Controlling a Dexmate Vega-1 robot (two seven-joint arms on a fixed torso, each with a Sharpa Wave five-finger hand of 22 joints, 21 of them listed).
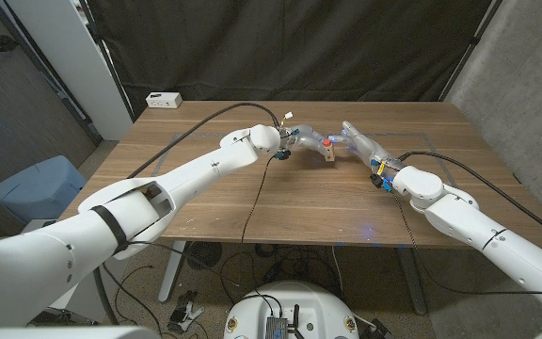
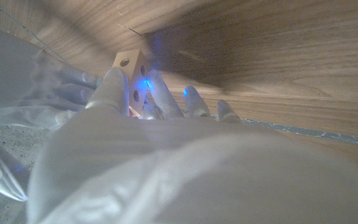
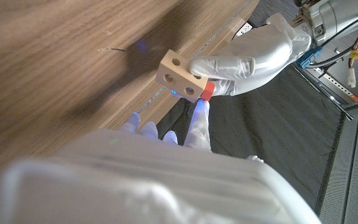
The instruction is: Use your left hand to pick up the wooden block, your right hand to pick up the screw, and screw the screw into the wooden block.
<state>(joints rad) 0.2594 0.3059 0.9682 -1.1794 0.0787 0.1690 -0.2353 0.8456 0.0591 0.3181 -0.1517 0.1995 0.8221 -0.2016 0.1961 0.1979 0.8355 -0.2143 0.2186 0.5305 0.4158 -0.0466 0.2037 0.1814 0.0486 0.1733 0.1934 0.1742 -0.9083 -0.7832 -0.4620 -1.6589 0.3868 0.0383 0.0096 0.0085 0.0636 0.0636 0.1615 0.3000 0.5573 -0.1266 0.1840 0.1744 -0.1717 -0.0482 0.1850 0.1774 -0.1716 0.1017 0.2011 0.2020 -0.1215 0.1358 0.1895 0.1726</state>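
Wooden block (image 3: 180, 78) with round holes, pinched by left hand (image 3: 253, 56) fingers, right hand (image 1: 360, 143) fingers touching red screw (image 3: 207, 91), grip unclear

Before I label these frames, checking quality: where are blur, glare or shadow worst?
Left wrist view: left hand a blurred mass, blue glint on the wooden block. Right wrist view: right hand out of focus, block sharp. Head view: evenly lit.

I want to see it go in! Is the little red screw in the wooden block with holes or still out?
In, at least partly: the red screw sits against the wooden block, which the left hand holds. Depth: cannot tell.
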